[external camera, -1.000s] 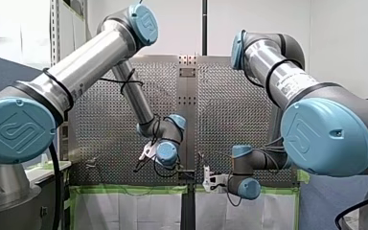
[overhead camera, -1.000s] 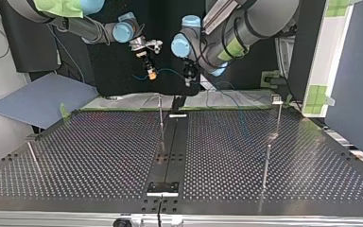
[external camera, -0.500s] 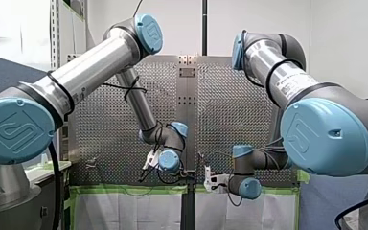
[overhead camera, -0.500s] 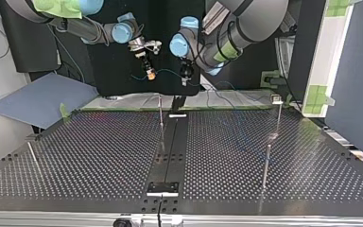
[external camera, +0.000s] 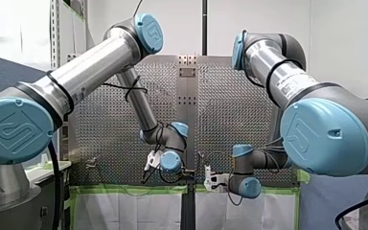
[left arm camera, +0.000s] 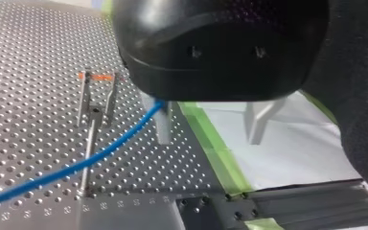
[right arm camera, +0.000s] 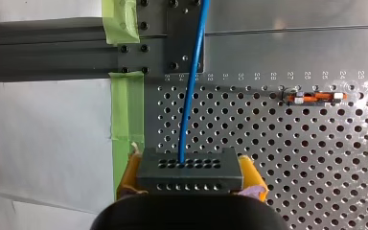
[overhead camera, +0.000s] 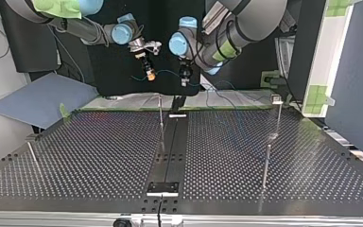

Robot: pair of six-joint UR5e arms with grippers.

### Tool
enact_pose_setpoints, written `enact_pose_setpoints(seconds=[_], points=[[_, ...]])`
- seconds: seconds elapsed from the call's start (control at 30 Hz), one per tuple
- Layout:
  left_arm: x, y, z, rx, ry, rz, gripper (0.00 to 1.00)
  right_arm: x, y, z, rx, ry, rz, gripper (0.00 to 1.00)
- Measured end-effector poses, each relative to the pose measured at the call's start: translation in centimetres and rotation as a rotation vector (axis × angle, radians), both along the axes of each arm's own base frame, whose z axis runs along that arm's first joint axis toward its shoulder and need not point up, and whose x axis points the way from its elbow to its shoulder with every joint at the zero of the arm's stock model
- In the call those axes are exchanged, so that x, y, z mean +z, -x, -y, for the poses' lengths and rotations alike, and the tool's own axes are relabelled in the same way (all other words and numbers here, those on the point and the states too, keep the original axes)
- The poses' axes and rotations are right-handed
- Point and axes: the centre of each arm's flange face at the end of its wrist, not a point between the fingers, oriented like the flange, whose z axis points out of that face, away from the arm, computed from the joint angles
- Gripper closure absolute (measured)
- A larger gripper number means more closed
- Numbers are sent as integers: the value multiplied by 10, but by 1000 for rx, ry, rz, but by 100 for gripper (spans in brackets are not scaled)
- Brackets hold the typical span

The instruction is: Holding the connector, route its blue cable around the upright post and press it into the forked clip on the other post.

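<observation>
In the right wrist view my right gripper [right arm camera: 190, 184] is shut on the dark grey connector [right arm camera: 190, 170], its yellow pads [right arm camera: 130, 175] at both sides. The blue cable [right arm camera: 190, 96] leaves the connector's face and runs straight ahead over the table edge. In the left wrist view my left gripper [left arm camera: 210, 125] is open, with two pale fingers [left arm camera: 163, 127] well apart. The cable [left arm camera: 100, 153] lies against the outer side of one finger, not between them. A forked clip [left arm camera: 97, 98] with orange marks tops a thin post beside that finger. Both grippers [overhead camera: 146, 71] [overhead camera: 184, 78] hang close together in the top view.
Two upright posts [overhead camera: 160, 116] [overhead camera: 278, 113] stand along the perforated table's far edge in the top view, and another post [overhead camera: 266, 165] is nearer. A leaning rod [overhead camera: 33, 156] stands at the left. Green tape [left arm camera: 211, 143] marks the table edge under my left gripper.
In the front view my left arm has come lower and to the right, bringing its gripper down to the cable. My right arm and the connector have stayed put.
</observation>
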Motion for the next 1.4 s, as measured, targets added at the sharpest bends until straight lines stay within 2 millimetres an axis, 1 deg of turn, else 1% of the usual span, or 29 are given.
enact_pose_setpoints(seconds=[0.03, 0.07, 0.1, 0.13, 0.17, 0.2, 0.23, 0.7, 0.9, 1.1, 1.2, 1.3, 1.4], points=[[0, 0, 1, -1, 3, 2, 60, 0, 0, 0, 0, 0, 0, 100], [0, 1, 2, -2, 8, 4, 78, 0, 0, 0, 0, 0, 0, 100], [0, 1, 2, -2, 12, 6, 78, 0, 0, 0, 0, 0, 0, 100], [0, 1, 3, -3, 16, 7, 90, 0, 0, 0, 0, -1, -1, 100], [0, 1, 3, -3, 23, 9, 95, 0, 0, 0, 0, -1, -2, 100], [0, 1, 4, -3, 29, 9, 95, 0, 0, 0, 0, -1, -2, 100], [0, 1, 4, -5, 35, 9, 98, 0, 0, 0, 0, -1, -3, 100], [2, 3, 10, 1, 87, 34, 98, 1, 2, 10, -15, -7, -13, 100], [3, 4, 14, -4, 109, 43, 98, 3, 10, 25, -41, -10, -13, 100], [2, 8, 19, -19, 118, 41, 98, 6, 13, 39, -56, -14, -17, 100], [-2, 9, 20, -26, 124, 39, 98, 7, 16, 44, -63, -12, -16, 100], [-14, 10, 21, -32, 125, 30, 98, 9, 17, 51, -69, -7, -13, 100], [-20, 10, 22, -33, 138, 30, 98, 11, 18, 57, -74, -5, -13, 100]])
